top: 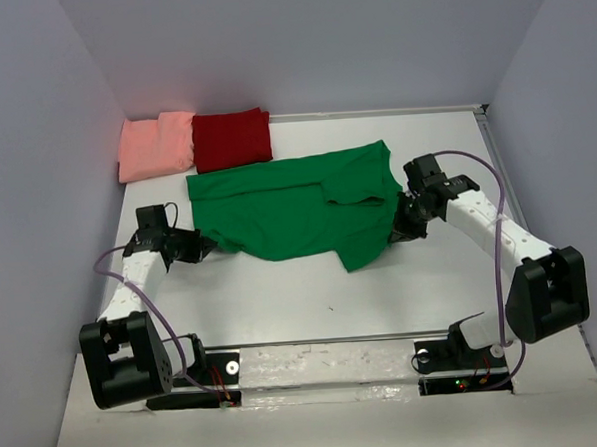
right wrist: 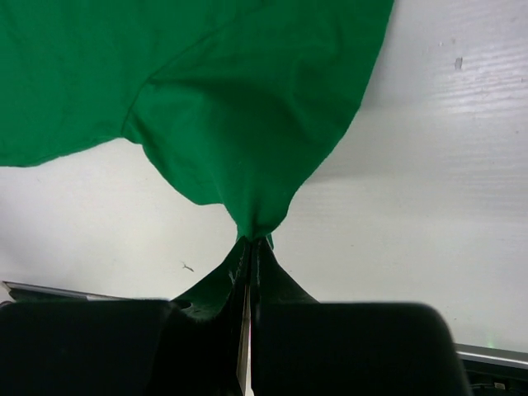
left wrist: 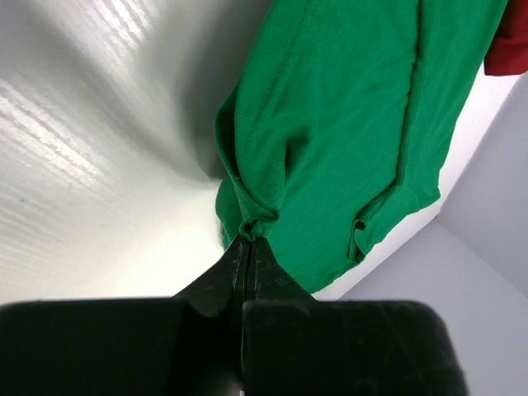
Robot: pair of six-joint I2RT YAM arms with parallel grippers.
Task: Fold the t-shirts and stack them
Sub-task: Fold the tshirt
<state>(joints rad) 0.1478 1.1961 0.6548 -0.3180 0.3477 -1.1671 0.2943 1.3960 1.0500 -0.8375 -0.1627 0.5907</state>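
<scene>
The bright green t-shirt (top: 298, 208) lies spread and rumpled across the middle of the table. My left gripper (top: 206, 245) is shut on its left near edge, and the pinched fabric (left wrist: 252, 227) bunches at the fingertips. My right gripper (top: 397, 228) is shut on its right near edge, and the cloth (right wrist: 256, 219) rises in a peak from the jaws. The salmon-pink t-shirt (top: 156, 145) and the dark red t-shirt (top: 232, 139) lie folded side by side at the back left.
Grey walls enclose the table on the left, back and right. The dark red shirt's corner (left wrist: 510, 45) shows past the green shirt in the left wrist view. A white rail (top: 326, 367) runs along the near edge between the arm bases.
</scene>
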